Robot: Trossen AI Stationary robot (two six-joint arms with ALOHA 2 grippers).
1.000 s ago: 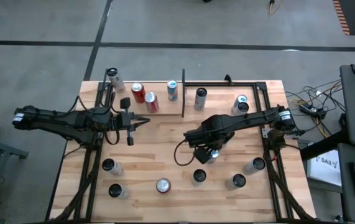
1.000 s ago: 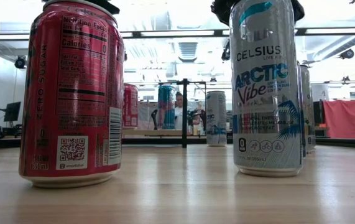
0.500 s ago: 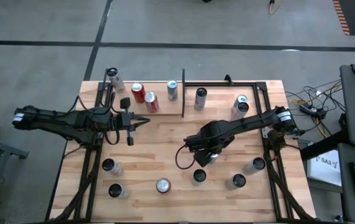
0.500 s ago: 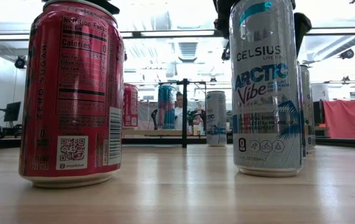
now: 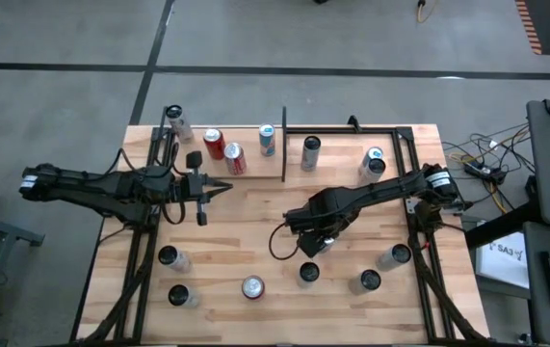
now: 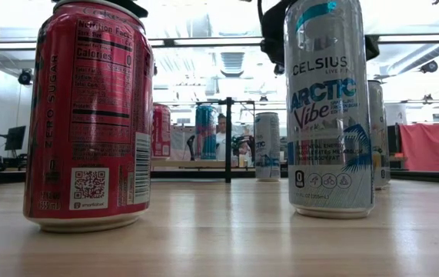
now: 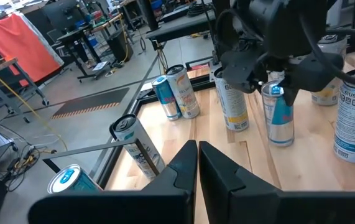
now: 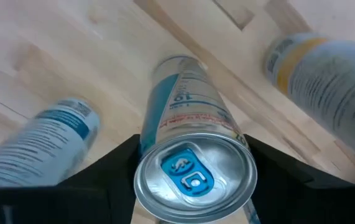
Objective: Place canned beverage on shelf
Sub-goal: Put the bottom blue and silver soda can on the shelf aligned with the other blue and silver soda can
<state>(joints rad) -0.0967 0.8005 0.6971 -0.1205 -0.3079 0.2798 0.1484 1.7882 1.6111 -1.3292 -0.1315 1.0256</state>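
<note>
Can (image 8: 193, 168): slim silver-blue Red Bull, upright | cans on tabletop (image 5: 255, 217): fourteen | right tool (image 5: 310, 245): straddled can, now clamped | left tool (image 5: 224, 189): clenched, empty

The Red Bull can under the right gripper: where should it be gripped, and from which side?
Grip the Red Bull can on its upper side wall, coming straight down from above. It stands upright on the table with its lid up, and the round body offers two opposite faces. The right gripper is already placed so, one finger on each side of the rim, now clamped.
</note>
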